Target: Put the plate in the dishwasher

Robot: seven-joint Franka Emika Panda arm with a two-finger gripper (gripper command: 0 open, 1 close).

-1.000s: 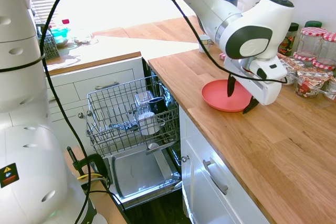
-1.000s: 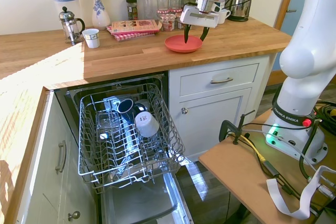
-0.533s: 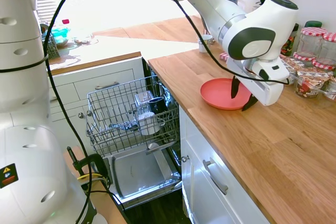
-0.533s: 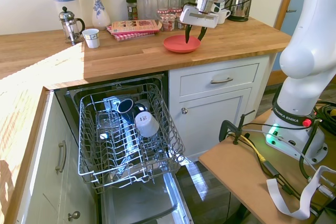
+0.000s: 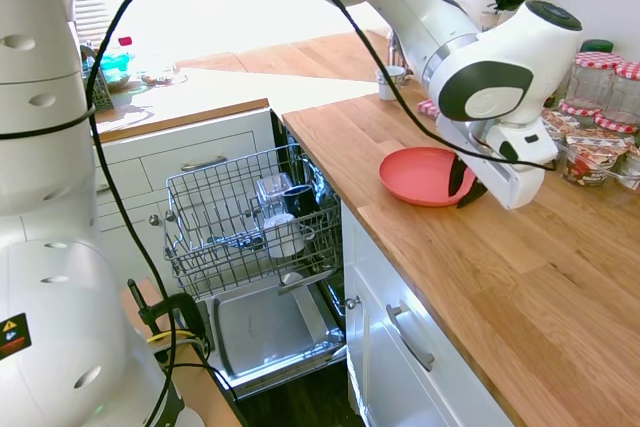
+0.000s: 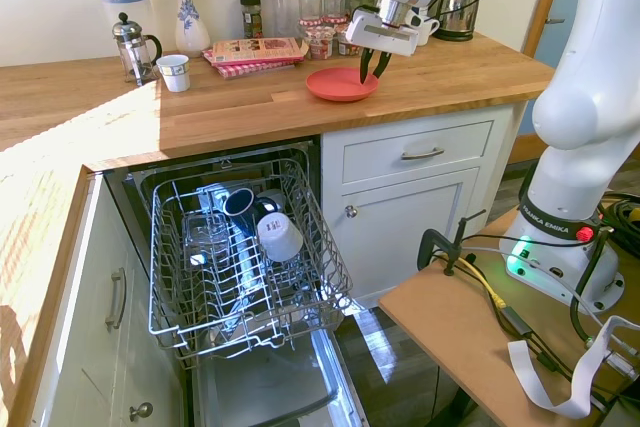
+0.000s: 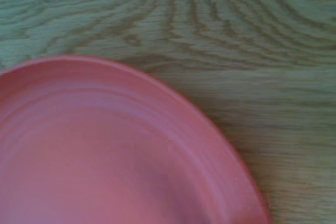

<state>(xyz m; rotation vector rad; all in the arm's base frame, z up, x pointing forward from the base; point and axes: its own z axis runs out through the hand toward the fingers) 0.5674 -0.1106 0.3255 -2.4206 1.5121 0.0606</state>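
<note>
While the plate (image 5: 425, 175) lies flat on the counter (image 5: 520, 277) beneath my gripper (image 5: 465, 187), whose narrowly parted fingers straddle its near rim, I judge I'm grasping; next close, lift, then carry toward the dishwasher (image 6: 240, 267).

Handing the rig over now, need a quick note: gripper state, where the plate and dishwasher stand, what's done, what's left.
Gripper: open, fingers straddling the rim of the plate, not closed on it.
Plate: flat on the wooden counter, near its front edge, not lifted.
Dishwasher: door down, wire rack pulled out, cups and glasses in it, free slots visible.
Done: arm positioned at the plate's rim.
Left: close on the rim, lift, carry to the rack, slot the plate in, release.
</note>
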